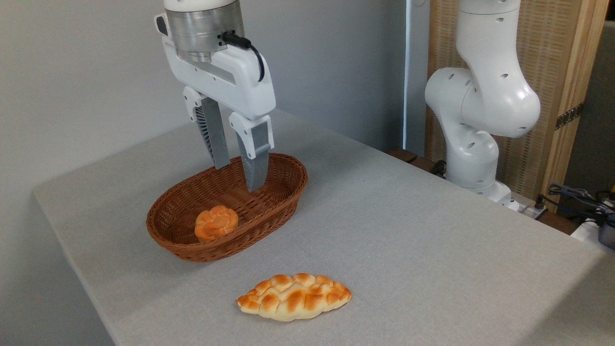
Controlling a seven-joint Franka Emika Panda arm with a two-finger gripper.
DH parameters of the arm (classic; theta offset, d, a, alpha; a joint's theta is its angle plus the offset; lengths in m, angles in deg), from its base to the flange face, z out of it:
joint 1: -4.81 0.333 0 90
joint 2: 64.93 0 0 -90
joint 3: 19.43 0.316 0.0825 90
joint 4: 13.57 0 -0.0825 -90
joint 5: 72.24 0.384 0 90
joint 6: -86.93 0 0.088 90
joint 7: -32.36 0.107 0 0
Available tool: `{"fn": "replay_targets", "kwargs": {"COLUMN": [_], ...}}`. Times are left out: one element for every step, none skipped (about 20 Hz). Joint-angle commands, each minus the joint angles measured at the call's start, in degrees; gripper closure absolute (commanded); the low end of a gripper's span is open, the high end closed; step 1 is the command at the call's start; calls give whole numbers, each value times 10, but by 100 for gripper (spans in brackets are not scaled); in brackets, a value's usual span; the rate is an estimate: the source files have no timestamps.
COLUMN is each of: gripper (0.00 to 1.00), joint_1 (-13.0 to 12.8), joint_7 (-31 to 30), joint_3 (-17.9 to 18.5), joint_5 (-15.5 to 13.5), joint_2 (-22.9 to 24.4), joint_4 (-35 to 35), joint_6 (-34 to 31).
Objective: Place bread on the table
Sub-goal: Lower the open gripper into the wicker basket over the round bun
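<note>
The bread (pixel 216 223), a small round orange-brown knotted bun, lies inside the brown wicker basket (pixel 269 211) toward its near left end. My gripper (pixel 238 178) hangs above the basket's far half, up and to the right of the bun, apart from it. Its two grey fingers (pixel 215 137) point down with a gap between them and hold nothing. The light grey table (pixel 408 230) carries the basket.
A longer, paler braided loaf (pixel 294 296) lies on the table in front of the basket. The white robot base (pixel 475 120) stands at the table's far right edge, with cables (pixel 576 197) beyond it. A wall runs behind.
</note>
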State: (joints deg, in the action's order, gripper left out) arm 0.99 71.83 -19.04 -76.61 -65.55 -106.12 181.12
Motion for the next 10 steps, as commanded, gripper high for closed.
{"fn": "replay_targets", "kwargs": {"gripper": [0, 0, 0, 0, 0, 0, 0, 0, 0, 0], "joint_1": [-10, -15, -20, -27, -30, -34, -39, -42, -50, -56], "joint_7": [7, 5, 4, 5, 5, 5, 5, 5, 5, 5], "joint_3": [-8, -11, -11, -11, -12, -17, -22, -23, -28, -29], "joint_5": [-10, -10, -11, -11, -11, -12, -15, -17, -19, -19], "joint_2": [1, 1, 2, 3, 3, 3, 2, 2, 2, 1], "joint_4": [-37, -48, -60, -72, -80, -86, -96, -109, -124, -136], "joint_6": [61, 82, 99, 107, 109, 113, 122, 143, 167, 190]}}
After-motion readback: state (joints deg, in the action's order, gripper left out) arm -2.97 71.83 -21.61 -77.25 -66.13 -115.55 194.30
